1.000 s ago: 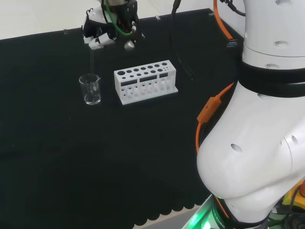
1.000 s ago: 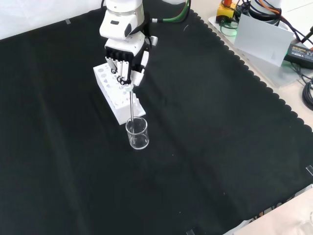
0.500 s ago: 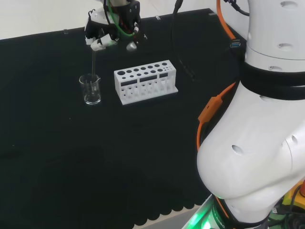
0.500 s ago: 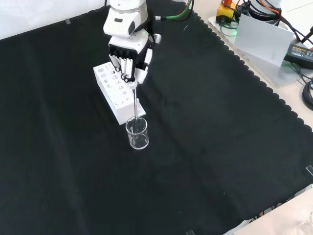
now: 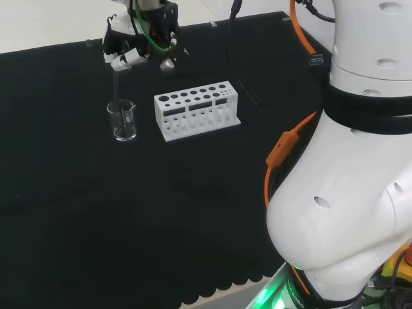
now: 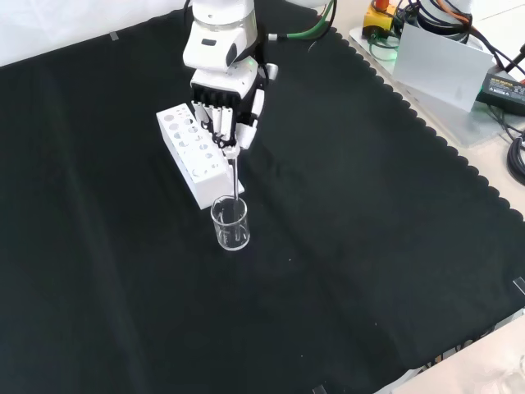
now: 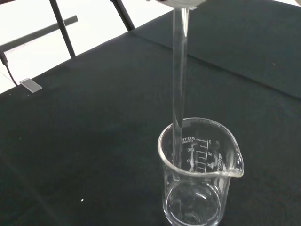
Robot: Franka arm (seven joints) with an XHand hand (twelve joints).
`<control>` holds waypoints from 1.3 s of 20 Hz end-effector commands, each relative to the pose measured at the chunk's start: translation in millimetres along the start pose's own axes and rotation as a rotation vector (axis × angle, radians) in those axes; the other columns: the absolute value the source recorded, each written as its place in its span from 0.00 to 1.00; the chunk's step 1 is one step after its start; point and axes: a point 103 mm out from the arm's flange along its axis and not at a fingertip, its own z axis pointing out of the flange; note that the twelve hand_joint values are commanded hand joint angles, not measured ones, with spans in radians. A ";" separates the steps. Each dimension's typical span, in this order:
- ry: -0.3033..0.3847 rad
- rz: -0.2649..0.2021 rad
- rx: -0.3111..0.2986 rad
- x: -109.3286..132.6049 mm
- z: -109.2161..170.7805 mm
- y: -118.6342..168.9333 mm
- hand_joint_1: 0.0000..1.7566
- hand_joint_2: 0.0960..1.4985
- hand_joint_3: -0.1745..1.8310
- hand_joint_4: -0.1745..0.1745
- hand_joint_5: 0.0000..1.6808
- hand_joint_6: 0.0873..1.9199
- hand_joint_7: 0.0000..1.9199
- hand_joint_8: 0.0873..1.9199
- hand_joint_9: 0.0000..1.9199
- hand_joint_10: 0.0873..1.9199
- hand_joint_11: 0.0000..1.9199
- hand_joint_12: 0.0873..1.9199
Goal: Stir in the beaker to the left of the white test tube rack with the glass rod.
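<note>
The glass rod [image 7: 178, 80] hangs nearly upright with its lower end inside the beaker [image 7: 200, 174], resting close to the inner wall on the side away from the spout. The beaker is clear, printed with a graduated scale, and no liquid can be made out in it. In the head view the beaker [image 5: 121, 120] stands on the cloth just left of the white test tube rack [image 5: 196, 109], apart from it; in the front view the beaker [image 6: 230, 223] sits just below the rack's [image 6: 194, 154] near end. The rod [image 6: 235, 180] runs from the beaker's mouth up to the hand [image 6: 225, 107], whose fingers are curled down and pinch the rod's top end. In the head view the hand [image 5: 132, 46] is above and slightly behind the beaker, with the rod [image 5: 116, 87] dropping from it.

The rack's holes appear empty in the front view. The bench is covered by a black cloth [image 6: 369, 246] with a scalloped edge along its upper right side in the front view; it lies flat, with faint creases and a few pale specks. Beyond the cloth at the front view's upper right, a light tabletop carries a grey panel [image 6: 436, 61], black cables and a small box. In the head view the arm's big white links [image 5: 347, 193] stand at the right, with an orange cable [image 5: 283, 151] running along them, and a pale floor shows past the cloth's far edge.
</note>
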 end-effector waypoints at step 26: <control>0.044 -0.023 0.031 -17.7 3.3 6.0 0.75 0.69 0.00 0.00 0.75 0.25 0.68 0.26 0.98 0.21 0.89 0.36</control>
